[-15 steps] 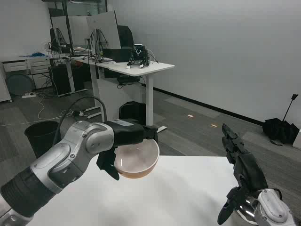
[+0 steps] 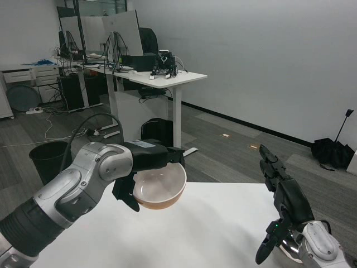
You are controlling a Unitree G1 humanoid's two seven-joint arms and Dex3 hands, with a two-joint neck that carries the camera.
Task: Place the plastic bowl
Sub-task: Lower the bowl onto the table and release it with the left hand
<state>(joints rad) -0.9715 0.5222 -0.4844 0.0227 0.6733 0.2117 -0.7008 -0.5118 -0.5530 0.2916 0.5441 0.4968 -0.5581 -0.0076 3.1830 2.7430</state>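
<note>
The plastic bowl [image 2: 160,187] is held by the left robot hand [image 2: 146,167] above the far left part of the white bench [image 2: 212,223], mouth up and tipped slightly toward the camera. The far-left rim is gripped, with dark fingers over the top edge and others seen below the bowl's left side. The right robot hand [image 2: 280,207] is held up over the right edge of the bench, its fingers spread and nothing in them.

The bowl is judged to be light and stiff, with a smooth, glossy inner wall that is likely to be slippery. It is unlikely to break, but a thin plastic wall may flex under a hard squeeze. The rim is judged the best place to be held, as it is now, since the round outer wall offers little purchase. Being so light, the bowl may rock or skid on the smooth bench if it is let go while tilted, so it is best levelled first.
</note>
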